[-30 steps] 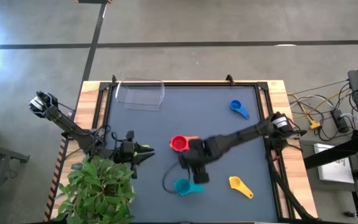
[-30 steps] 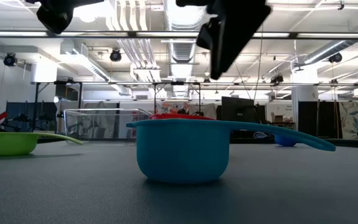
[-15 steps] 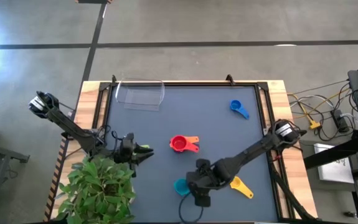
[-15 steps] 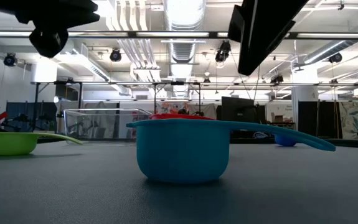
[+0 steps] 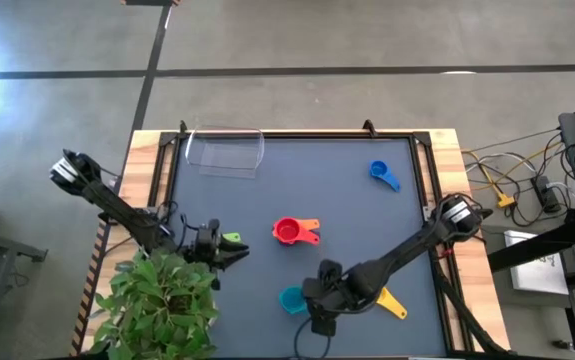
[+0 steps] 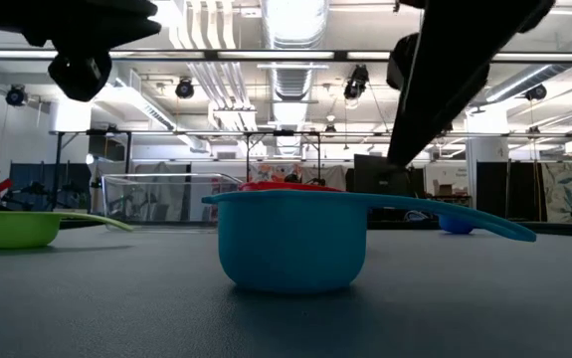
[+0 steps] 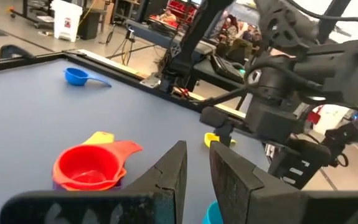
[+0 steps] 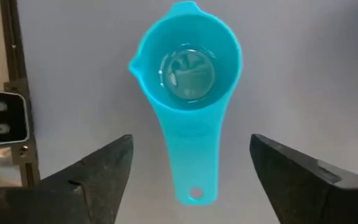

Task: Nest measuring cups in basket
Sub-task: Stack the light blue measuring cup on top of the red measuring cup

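A teal measuring cup (image 8: 188, 68) stands upright on the grey mat near the table's front edge (image 5: 290, 299), its handle (image 8: 191, 168) pointing toward my right gripper. My right gripper (image 8: 191, 177) hovers open above that handle, one finger on either side and clear of it. A red cup (image 5: 286, 231) sits nested in an orange one at mid-table. A blue cup (image 5: 382, 175), a yellow cup (image 5: 387, 301) and a green cup (image 5: 230, 238) lie apart on the mat. The clear basket (image 5: 225, 151) stands at the far left. My left gripper (image 7: 196, 174) is shut beside the green cup and holds nothing.
A potted plant (image 5: 162, 300) covers the table's near left corner under my left arm. Raised black metal rails (image 5: 437, 150) border the mat. Open mat lies between the basket and the red cup.
My right gripper has swung from beside the red cup toward the table's near edge and sunk, rolling as it went, and now hangs over the teal cup's handle. My left gripper has come down a little by the green cup. No cup has moved.
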### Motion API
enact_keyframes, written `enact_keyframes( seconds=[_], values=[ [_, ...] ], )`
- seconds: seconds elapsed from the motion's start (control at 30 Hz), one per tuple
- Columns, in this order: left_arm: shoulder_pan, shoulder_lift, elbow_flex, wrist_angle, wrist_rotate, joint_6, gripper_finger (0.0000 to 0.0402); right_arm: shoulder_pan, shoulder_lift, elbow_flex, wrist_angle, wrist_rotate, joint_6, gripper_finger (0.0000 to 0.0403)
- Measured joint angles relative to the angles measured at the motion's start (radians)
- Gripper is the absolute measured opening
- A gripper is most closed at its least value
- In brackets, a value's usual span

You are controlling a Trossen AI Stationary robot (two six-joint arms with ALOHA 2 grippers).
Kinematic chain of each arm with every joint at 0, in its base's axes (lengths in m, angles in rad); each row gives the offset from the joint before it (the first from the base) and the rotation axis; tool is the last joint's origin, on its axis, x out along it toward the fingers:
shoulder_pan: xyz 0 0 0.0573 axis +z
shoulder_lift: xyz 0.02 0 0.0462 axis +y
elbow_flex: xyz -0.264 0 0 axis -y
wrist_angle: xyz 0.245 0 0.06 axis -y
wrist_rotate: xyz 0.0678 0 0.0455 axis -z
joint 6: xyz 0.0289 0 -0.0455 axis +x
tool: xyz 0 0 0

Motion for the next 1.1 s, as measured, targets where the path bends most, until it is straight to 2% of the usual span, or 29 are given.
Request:
enact_keyframes(
  seconds=[0.23,0.77,1.1],
  values=[
    [0.0,0.057,0.056,-0.001,0.044,0.078,0.0052,-0.001,0.0,-0.05,0.027,0.045,-0.023,0.0326],
    [0.003,0.056,0.174,-0.005,0.004,0.372,0.0052,0.005,0.001,-0.098,0.081,0.051,-0.082,0.0327],
    [0.004,0.056,0.177,-0.009,-0.023,0.411,0.0052,0.006,0.001,-0.108,0.131,0.048,-0.095,0.0327]
  ],
)
